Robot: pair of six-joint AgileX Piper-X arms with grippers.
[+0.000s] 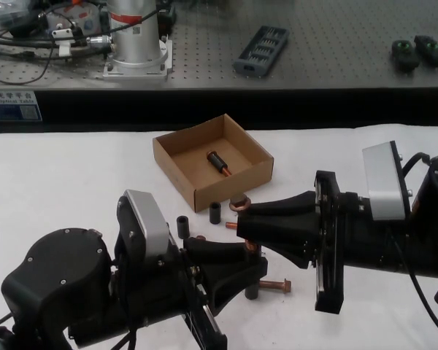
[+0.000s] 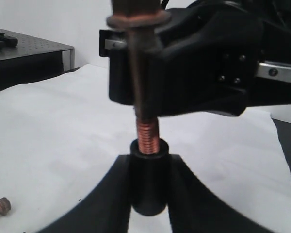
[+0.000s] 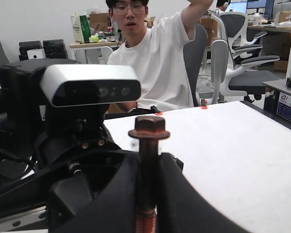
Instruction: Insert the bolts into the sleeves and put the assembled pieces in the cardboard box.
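I see a white sheet (image 1: 73, 175) covering the bench. Behind it is a perforated metal table (image 1: 336, 73) with a silver column (image 1: 135, 33), tangled cables (image 1: 29, 36) beside that, a dark rack (image 1: 261, 49) and two black parts (image 1: 419, 52) (touching, near the far right). A blue label (image 1: 12, 106) sits on its front edge. My right wrist view catches office chairs (image 3: 233, 58).

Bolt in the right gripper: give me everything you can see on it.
Copper-coloured metal bolt: flanged hex head, darker plain upper shank, bright threads at the lower end. It stands roughly upright, head up, clamped by the shank in the right gripper. Its threaded tip is in the mouth of the black sleeve held by the left gripper; several threads show above the rim.
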